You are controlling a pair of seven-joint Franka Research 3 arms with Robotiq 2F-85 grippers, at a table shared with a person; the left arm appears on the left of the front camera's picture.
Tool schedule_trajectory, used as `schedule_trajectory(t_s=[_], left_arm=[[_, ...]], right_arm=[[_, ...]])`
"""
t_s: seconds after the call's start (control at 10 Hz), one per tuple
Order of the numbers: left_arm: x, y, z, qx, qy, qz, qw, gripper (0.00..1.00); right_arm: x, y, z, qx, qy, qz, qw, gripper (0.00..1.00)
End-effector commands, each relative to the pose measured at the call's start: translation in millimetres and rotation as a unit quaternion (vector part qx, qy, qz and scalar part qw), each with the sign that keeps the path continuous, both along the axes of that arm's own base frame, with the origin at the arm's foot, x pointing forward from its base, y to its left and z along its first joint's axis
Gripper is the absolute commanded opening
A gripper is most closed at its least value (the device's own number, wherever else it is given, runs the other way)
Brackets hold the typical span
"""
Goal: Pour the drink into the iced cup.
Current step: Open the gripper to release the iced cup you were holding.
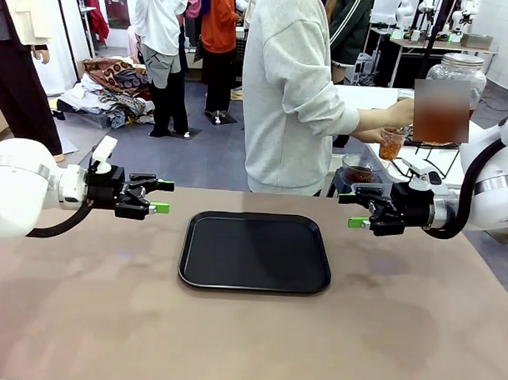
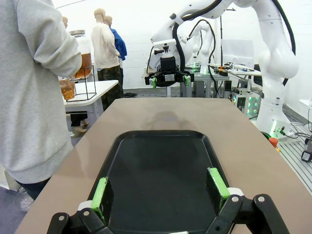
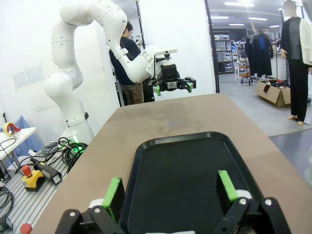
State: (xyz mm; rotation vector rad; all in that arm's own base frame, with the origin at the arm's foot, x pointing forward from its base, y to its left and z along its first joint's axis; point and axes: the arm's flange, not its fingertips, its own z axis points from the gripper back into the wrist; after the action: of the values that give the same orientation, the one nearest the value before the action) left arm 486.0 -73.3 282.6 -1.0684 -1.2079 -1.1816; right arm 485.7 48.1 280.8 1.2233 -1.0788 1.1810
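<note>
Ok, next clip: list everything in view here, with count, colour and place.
tray: one, black, lying in the middle of the table, nothing on it.
table: one, tan-brown top, between the arms and the person.
cup: one, clear, amber drink inside, in the person's hand at the side table.
drink dispenser: one, glass jar, on a black wire stand on the white side table.
person: one, grey sweatshirt, far side, turned toward the dispenser.
left gripper: open, hovering left of the tray.
right gripper: open, hovering right of the tray.
</note>
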Motion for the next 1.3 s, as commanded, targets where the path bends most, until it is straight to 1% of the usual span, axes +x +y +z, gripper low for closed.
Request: schedule_trajectory(t_s=[0.0,1.2], left_arm=[[1.2,-1.2,2.8,0.001,0.002,0.004,1.0,1.0],[1.2,-1.2,2.8,0.001,0.002,0.004,1.0,1.0]], right_arm=[[3.3,1.9,2.9,-0.001,0.0,-0.003,1.0,1.0],[3.3,1.9,2.9,-0.001,0.0,-0.003,1.0,1.0]])
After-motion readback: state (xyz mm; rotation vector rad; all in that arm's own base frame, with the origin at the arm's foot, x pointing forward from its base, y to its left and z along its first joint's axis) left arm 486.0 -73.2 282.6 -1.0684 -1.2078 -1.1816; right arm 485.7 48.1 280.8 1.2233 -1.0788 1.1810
